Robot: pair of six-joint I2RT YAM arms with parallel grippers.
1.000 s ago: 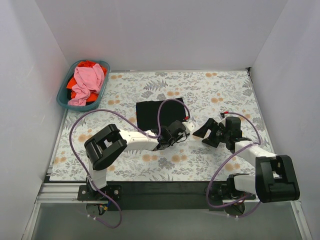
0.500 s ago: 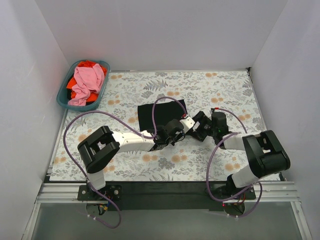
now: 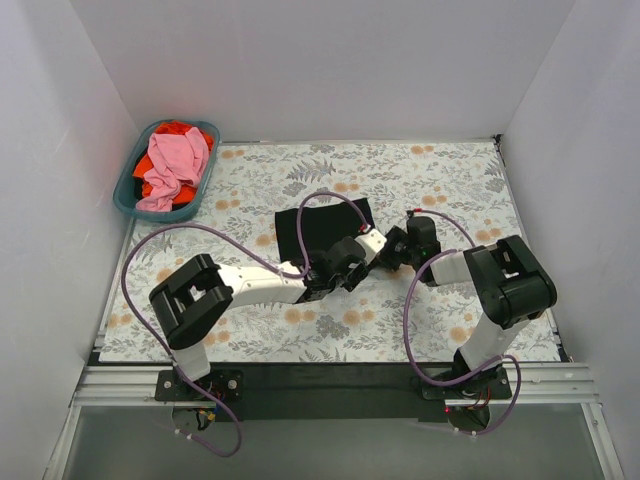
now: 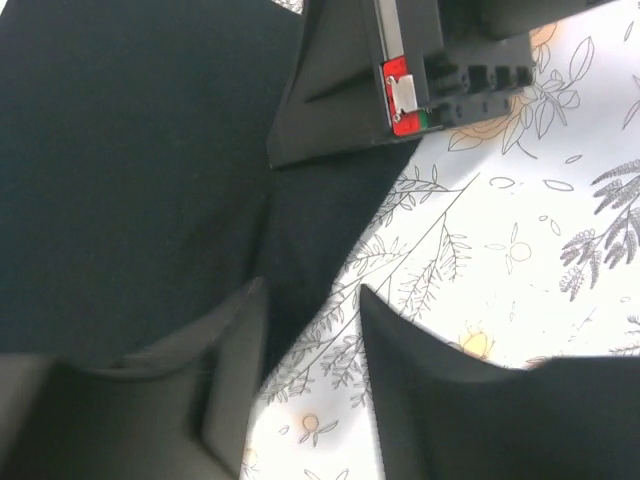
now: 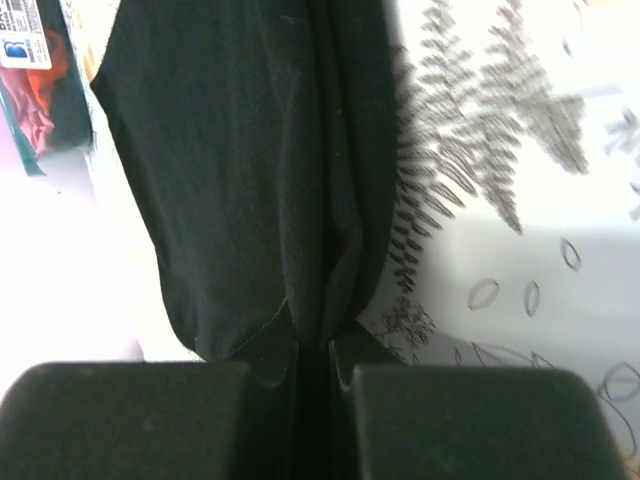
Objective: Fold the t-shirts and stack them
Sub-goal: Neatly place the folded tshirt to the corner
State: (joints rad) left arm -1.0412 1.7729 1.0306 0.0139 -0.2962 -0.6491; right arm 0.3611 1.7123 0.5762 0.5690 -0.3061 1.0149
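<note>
The black t-shirt (image 3: 315, 225) lies folded into a small rectangle in the middle of the floral table. Both grippers meet at its near right corner. My right gripper (image 3: 395, 250) is shut on a bunched edge of the black cloth (image 5: 230, 150), which runs straight into the closed fingers (image 5: 318, 345). My left gripper (image 3: 370, 243) stands open just beside it, with the black shirt's edge and some tablecloth between its fingers (image 4: 310, 340); the shirt (image 4: 130, 180) lies by its left finger. A pink t-shirt (image 3: 175, 160) and an orange-red one (image 3: 160, 190) are heaped in the basket.
The teal plastic basket (image 3: 128, 200) sits at the far left corner of the table. White walls close in the left, back and right sides. Purple cables loop from both arms over the floral cloth (image 3: 450, 180). The right gripper's body (image 4: 400, 80) fills the top of the left wrist view.
The right arm swung left to the shirt's corner and its jaws went from wide open to shut on the cloth. The left gripper, shut before, has opened.
</note>
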